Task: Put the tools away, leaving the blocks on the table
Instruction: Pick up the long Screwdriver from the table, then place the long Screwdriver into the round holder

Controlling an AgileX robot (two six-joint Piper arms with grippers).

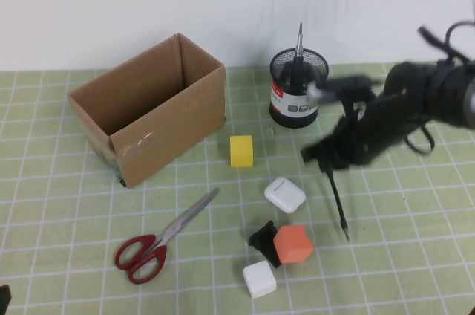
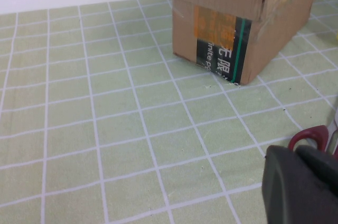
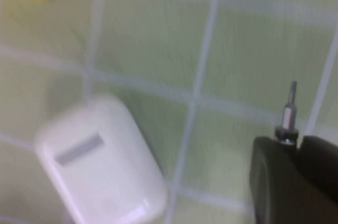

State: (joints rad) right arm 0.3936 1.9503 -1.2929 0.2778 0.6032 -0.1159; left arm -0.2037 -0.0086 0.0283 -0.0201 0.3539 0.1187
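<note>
My right gripper is shut on the thin black pen-like tool, which hangs above the mat to the right of the blocks. In the right wrist view its metal tip sticks out between the fingers. The red-handled scissors lie flat at the front left. The thicker black-handled tool stands in a black mesh cup. My left gripper is shut and empty, over the mat beside the scissors' handle.
An open cardboard box stands at the back left and also shows in the left wrist view. On the mat lie a yellow block, a white rounded case, an orange-red block, a white block and a small black piece.
</note>
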